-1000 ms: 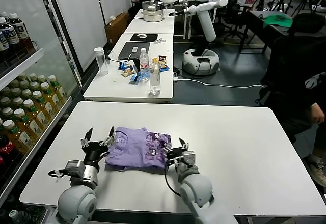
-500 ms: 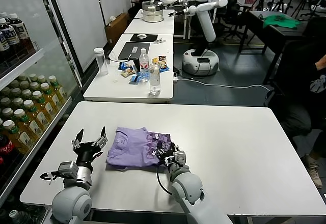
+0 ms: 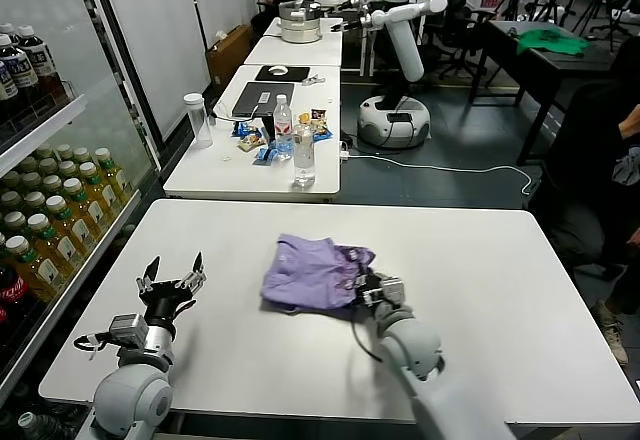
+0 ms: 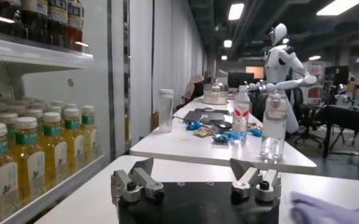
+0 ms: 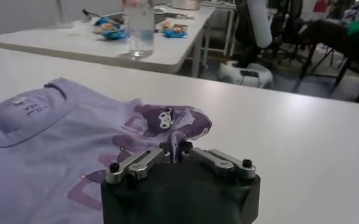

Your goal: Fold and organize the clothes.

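The lavender T-shirt lies folded in a bundle near the middle of the white table, its dark printed marks facing up on the right part. In the right wrist view the T-shirt spreads out in front of the fingers. My right gripper is shut on the shirt's right edge, low over the table; its closed tips pinch a fold of fabric. My left gripper is open and empty above the table's front left, well apart from the shirt. A corner of the shirt shows in the left wrist view.
A drinks cooler with bottles stands close on the left. A second table behind carries bottles, snacks and a laptop. A white robot stands farther back, and a person sits at the right.
My right gripper has dragged the T-shirt to the right, toward the table's middle. My left gripper has drawn back to the left, open.
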Robot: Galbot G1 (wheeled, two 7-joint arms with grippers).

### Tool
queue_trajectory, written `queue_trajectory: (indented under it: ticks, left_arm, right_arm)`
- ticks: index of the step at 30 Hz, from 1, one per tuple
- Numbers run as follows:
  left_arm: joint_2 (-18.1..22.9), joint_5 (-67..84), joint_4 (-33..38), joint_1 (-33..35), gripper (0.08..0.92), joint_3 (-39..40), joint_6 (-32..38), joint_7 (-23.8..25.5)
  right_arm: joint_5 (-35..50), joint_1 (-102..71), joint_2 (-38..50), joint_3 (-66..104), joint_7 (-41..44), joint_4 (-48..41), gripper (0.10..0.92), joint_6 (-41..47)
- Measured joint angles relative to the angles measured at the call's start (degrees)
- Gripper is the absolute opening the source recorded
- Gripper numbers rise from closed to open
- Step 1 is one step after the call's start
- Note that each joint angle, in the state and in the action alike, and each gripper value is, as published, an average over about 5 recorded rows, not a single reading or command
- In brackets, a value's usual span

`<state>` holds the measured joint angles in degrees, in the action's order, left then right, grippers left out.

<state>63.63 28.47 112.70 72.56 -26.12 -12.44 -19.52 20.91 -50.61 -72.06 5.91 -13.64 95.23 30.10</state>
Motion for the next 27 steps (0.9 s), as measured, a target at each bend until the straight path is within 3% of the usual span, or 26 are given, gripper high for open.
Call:
queue_trajectory:
  ticks: [3,6,17,27]
  left_arm:
    - [0.3,-0.2,0.3,-0.2,0.823,0.4,-0.4,0.4]
    - [0.7,-0.4,0.5,-0.2,0.823,1.0,-0.6,0.8]
    - [2.0,-1.6,1.9,0.9,0.823,2.9,-0.6,2.1]
    - [3.0,-1.8,4.5,3.1,0.823,4.0,0.2,5.1]
  right_arm:
    - [-0.1,0.8,3.5,1.9,2.1,-0.3,0.149,-0.2]
    - [-0.7,1.6,6.6,3.6,4.4,-1.2,0.209,-1.0]
    - [-4.1,-1.8,11.5,9.4,7.1,-0.5,0.528,-8.8]
    - [-3.3,-13.9,11.9,19.5,8.2,9.2,0.795,-12.8]
